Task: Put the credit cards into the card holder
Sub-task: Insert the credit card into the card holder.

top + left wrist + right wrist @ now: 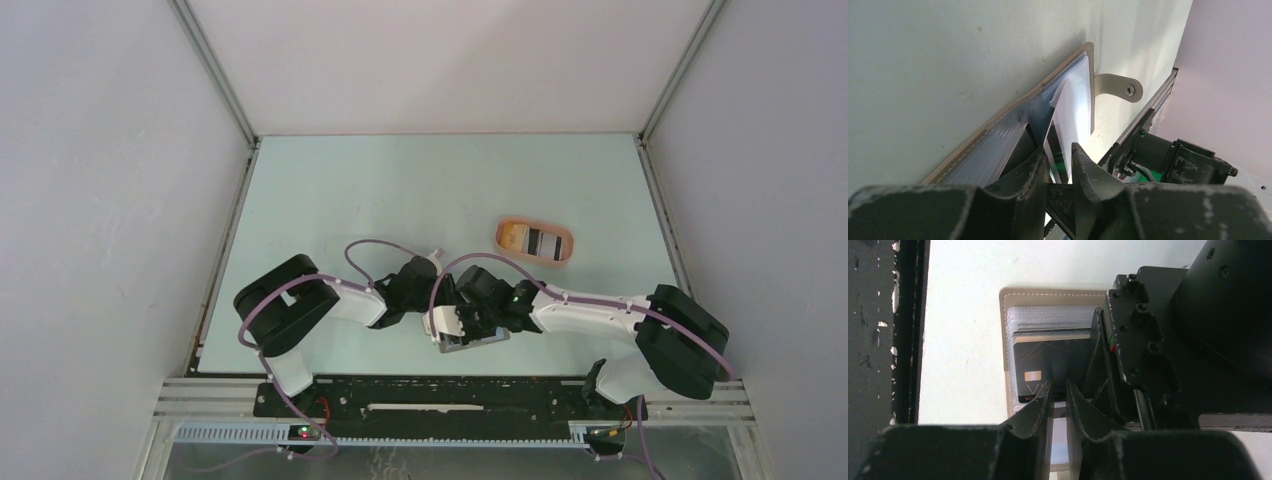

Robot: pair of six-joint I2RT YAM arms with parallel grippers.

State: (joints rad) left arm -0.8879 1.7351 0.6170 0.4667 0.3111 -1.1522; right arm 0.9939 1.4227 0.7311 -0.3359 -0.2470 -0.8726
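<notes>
Mid-insertion: left end effector (1058,150) pinches the card holder (993,140); right end effector (1059,387), nearly closed, grip unclear, should slide dark card (1048,357) ahead deeper.

**Inspector A:** Any markings to record?

**Inspector B:** One item only, in the right wrist view: the dark card (1048,360) against the clear sleeves of the card holder (1007,315). Under its gold chip stands a large pale "V". Whatever follows it is covered by the right gripper (1058,386). At the card's lower edge are small white capitals, "NO", and the rest is covered too.

**Inspector A:** Any number or name on it?

**Inspector B:** None legible.

**Inspector A:** And the cards in the tray (503,228), seen from the top?

**Inspector B:** The orange-yellow card (515,237) and the striped card (544,241) are both too small to read.

**Inspector A:** The left wrist view?

**Inspector B:** No readable print.
</notes>
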